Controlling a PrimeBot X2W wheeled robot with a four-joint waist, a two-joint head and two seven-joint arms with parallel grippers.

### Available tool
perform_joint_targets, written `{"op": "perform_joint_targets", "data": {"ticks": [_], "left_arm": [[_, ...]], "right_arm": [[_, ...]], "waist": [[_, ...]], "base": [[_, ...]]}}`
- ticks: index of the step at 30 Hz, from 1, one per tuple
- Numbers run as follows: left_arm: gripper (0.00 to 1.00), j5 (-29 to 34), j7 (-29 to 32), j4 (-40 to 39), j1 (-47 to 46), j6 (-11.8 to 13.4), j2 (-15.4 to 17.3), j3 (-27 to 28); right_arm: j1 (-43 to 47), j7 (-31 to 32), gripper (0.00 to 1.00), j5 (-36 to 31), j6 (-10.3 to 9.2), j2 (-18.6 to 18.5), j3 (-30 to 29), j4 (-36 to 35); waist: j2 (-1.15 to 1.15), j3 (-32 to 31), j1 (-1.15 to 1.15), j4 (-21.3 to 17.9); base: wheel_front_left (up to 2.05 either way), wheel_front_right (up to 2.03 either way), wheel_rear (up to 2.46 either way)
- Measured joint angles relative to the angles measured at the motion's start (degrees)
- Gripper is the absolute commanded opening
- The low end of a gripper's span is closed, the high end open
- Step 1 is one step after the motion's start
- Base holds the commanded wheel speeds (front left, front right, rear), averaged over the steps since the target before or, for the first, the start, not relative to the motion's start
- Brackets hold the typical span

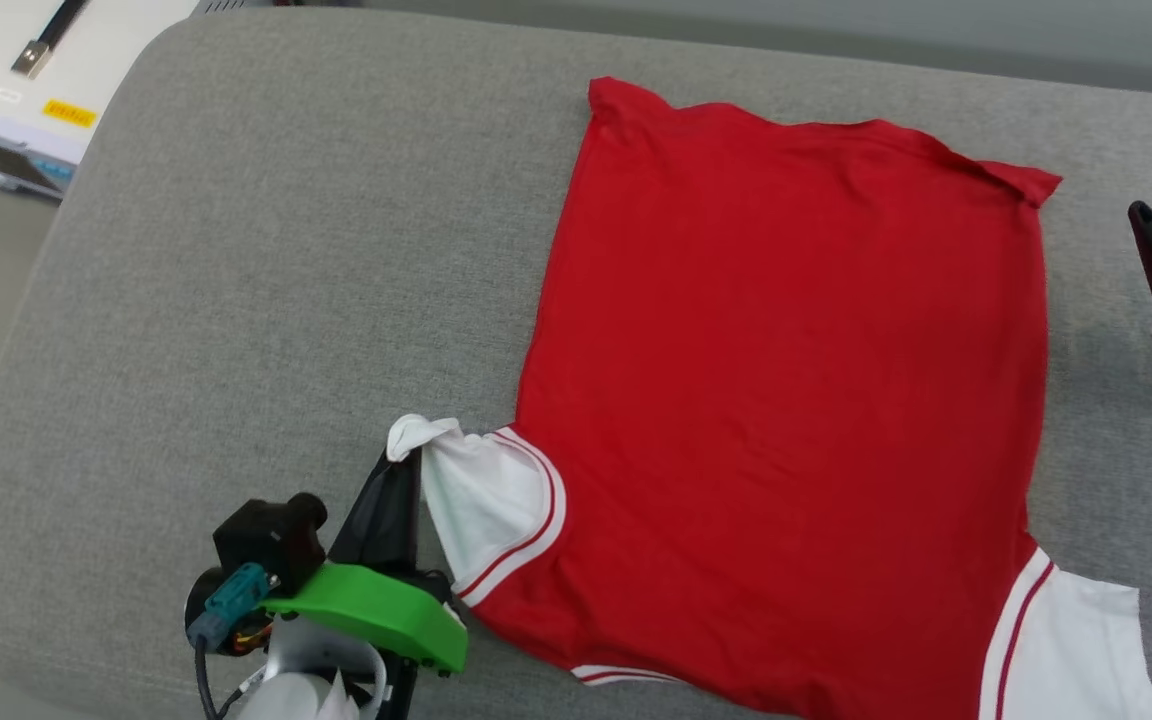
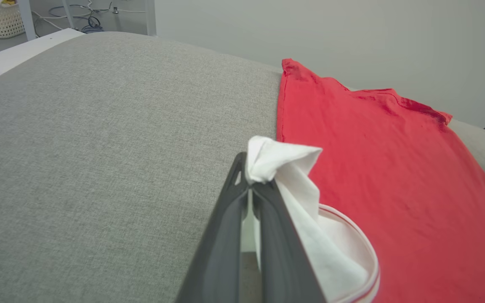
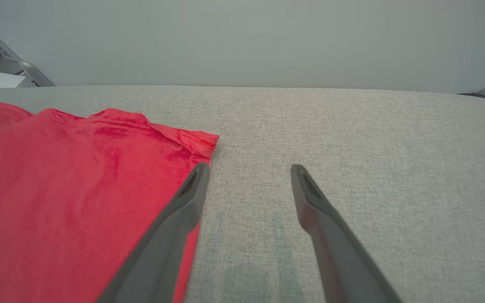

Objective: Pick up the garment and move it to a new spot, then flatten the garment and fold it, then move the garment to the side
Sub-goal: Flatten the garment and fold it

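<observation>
Flattening step. Shirt lies back-up, spread on grey cushion. Left claw pinches tip of white sleeve; right claw gapes empty beside far hem corner. Next, likely: draw sleeve outward, lay flat, then fold.

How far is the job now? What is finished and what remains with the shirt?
Done: the shirt lies spread nearly flat, red back up, on the grey cushion. In hand: the left gripper is shut on a white sleeve tip; the right gripper stands open beside the shirt, holding nothing. Left: no fold shows yet, and the move aside.
</observation>
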Motion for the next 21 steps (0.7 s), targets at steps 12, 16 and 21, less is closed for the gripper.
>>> {"op": "perform_joint_targets", "data": {"ticks": [12,16,21], "left_arm": [[0.0,1.2,-1.7,-1.9,-6.2,-2.2,-2.8,-4.2],[0.0,1.4,-2.4,-1.6,-6.5,-2.3,-3.3,-4.9],[0.0,1.4,-2.9,-1.2,-6.6,-2.3,-3.5,-4.8]], "right_arm": [[-18.7,11.0,1.0,0.6,0.0,-4.2,6.7,17.9],[-20.2,13.9,1.0,0.7,-0.05,-4.1,7.6,22.9],[-24.5,23.7,0.49,1.9,-0.04,-4.8,7.7,27.5]], "waist": [[0.0,7.9,0.0,6.9],[0.0,9.9,0.0,8.5],[0.0,11.2,0.0,9.7]], "base": [[0.0,0.0,0.0],[0.0,0.0,0.0],[0.0,0.0,0.0]]}}
